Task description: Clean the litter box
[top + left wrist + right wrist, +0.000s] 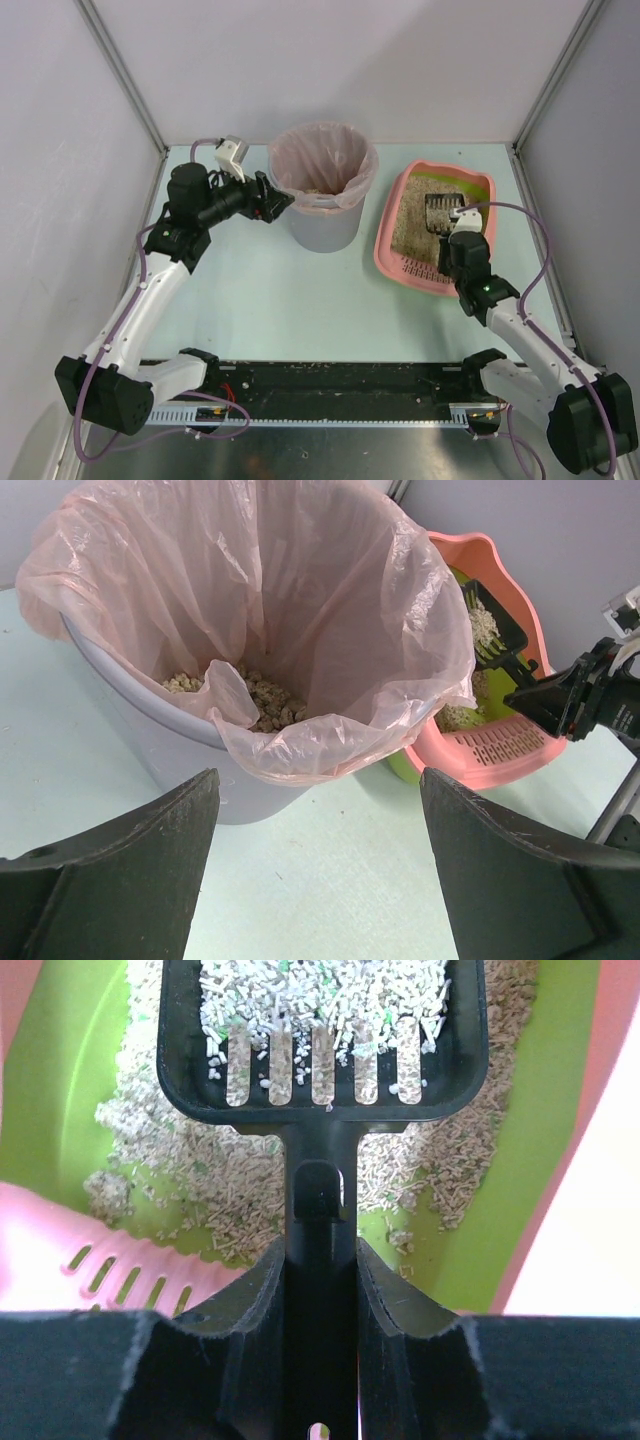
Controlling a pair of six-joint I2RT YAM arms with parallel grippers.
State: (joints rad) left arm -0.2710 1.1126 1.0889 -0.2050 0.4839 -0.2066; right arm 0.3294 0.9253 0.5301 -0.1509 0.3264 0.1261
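A grey bin [322, 235] with a pink liner [325, 158] stands on the table [300, 300]. A pink litter box [384, 240] sits just to its right. The left jaws sit just beside the bin's rim, and the right jaws grip a black scoop [441, 210] over the litter [408, 228].

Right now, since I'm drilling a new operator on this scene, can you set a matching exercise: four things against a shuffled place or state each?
Things:
1 scoop
2 bin
3 litter box
4 left gripper

Places or states:
A lined with a pink bag
B open, holding nothing
C clamped in the right gripper
D pink tray right of the bin

Pairs: 1-C, 2-A, 3-D, 4-B
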